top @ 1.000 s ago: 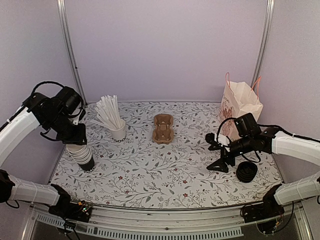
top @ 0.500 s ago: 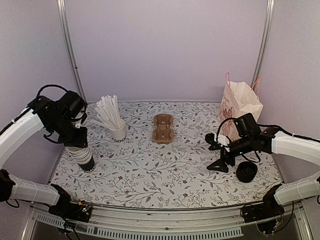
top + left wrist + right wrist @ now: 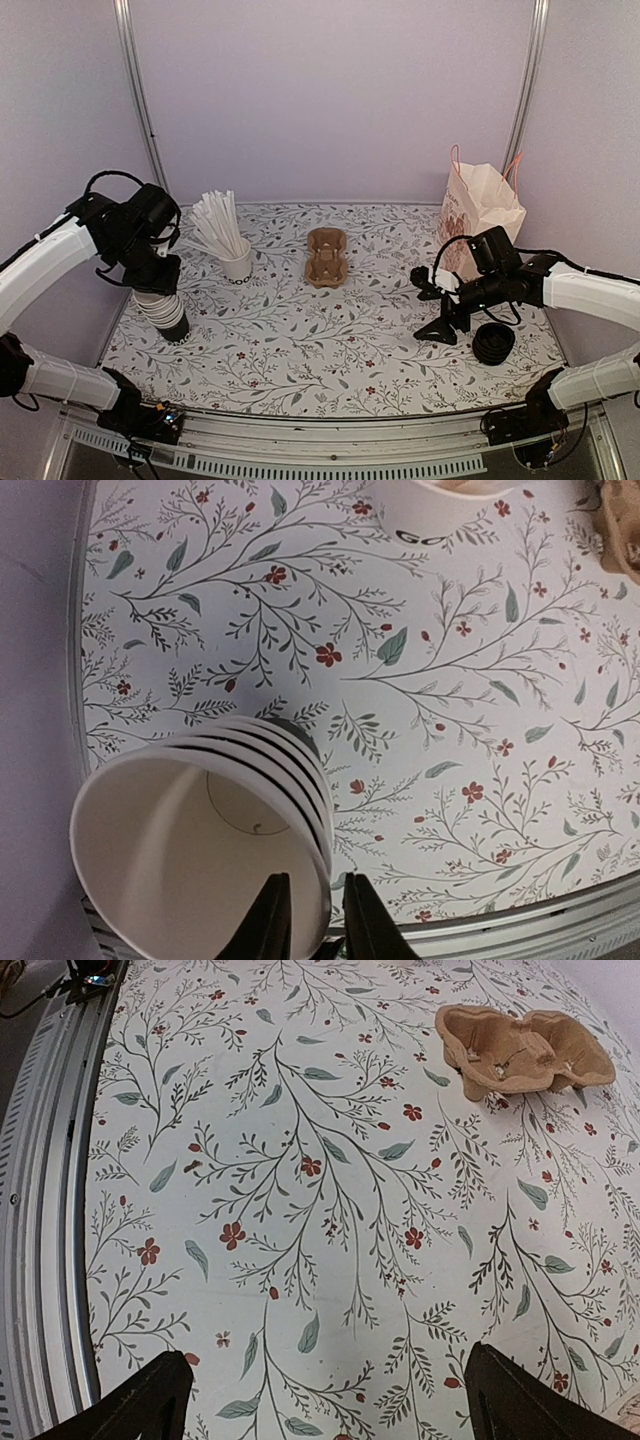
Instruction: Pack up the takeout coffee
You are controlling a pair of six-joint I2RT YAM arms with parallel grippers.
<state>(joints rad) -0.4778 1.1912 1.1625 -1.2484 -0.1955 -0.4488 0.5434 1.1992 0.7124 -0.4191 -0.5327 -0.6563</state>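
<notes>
Cardboard carrier (image 3: pixel 326 256) lies mid-table, its long axis running away from the arms. A straw holder (image 3: pixel 236 262) stands to its left, a paper bag (image 3: pixel 478 215) at far right, and a stack of black lids (image 3: pixel 493 343) near right. The takeout coffee cannot be made out in any view. The left gripper (image 3: pixel 312 890) is closing on the rim of the top cup (image 3: pixel 170 860) of the tilted cup stack (image 3: pixel 165 310). The right gripper (image 3: pixel 328 1360) hangs wide open, holding nothing.

Dark letters, seemingly "GO", show on the white straw cup (image 3: pixel 440 515) at the desk's (image 3: pixel 330 350) ten o'clock; print on the paper bag (image 3: pixel 480 215) is unreadable.
</notes>
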